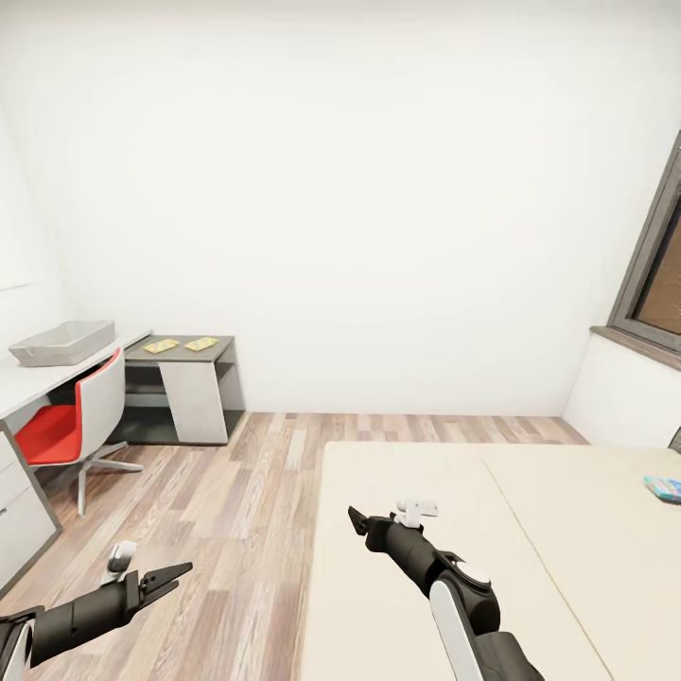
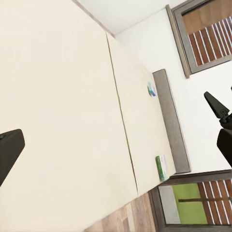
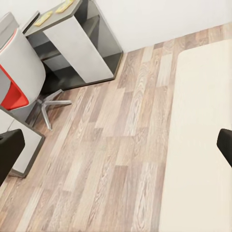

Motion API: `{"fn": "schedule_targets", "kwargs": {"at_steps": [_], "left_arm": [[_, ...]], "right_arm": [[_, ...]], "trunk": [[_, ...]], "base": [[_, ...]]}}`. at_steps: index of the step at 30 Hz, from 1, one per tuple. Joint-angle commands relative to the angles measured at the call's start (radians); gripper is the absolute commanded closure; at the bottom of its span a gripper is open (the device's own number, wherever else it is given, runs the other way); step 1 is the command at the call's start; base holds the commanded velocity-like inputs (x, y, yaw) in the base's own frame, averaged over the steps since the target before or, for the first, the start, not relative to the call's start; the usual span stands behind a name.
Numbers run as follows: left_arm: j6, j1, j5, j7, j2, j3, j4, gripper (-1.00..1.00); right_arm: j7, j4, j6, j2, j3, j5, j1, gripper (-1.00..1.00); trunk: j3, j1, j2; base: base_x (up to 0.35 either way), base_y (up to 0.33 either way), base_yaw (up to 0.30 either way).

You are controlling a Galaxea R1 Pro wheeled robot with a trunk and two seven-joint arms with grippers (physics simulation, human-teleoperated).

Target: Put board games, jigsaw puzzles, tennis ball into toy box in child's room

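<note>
The grey toy box [image 1: 61, 342] stands on the pale table [image 1: 19, 390] at the far left. Two flat yellow boards [image 1: 161, 345] [image 1: 200, 343], likely the jigsaw puzzles, lie on the lower dark cabinet beside it. A blue board game [image 1: 662, 487] rests on the beige bed [image 1: 426, 492] at the right edge. The left wrist view shows that blue game [image 2: 152, 89] and a white-and-green board game [image 2: 162, 167] near the grey headboard [image 2: 170, 121]. My left gripper [image 1: 175, 572] hangs open over the floor. My right gripper [image 1: 357, 520] is open above the bed's near corner. The tennis ball is out of view.
A red swivel chair with a grey back [image 1: 66, 426] stands at the desk. The dark cabinet [image 1: 184, 388] sits against the far wall. Wood floor [image 1: 236, 501] lies between the desk and the bed. A window [image 1: 662, 274] is at the right.
</note>
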Motion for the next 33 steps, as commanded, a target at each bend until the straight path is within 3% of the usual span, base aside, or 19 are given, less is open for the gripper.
{"fn": "schedule_targets", "kwargs": {"at_steps": [1,33], "left_arm": [[0.01,0.0,0.0,-0.004,0.0,0.001,0.0,-1.0],[0.01,0.0,0.0,-0.004,0.0,0.001,0.0,-1.0]], "right_arm": [[0.002,-0.001,0.005,0.0,-0.001,-0.002,0.0,-1.0],[0.002,-0.001,0.005,0.0,-0.001,0.0,0.0,-1.0]], "trunk": [[0.0,0.0,-0.001],[0.005,0.0,-0.001]], "base": [[0.0,0.0,-0.032],[0.0,0.0,-0.031]]}}
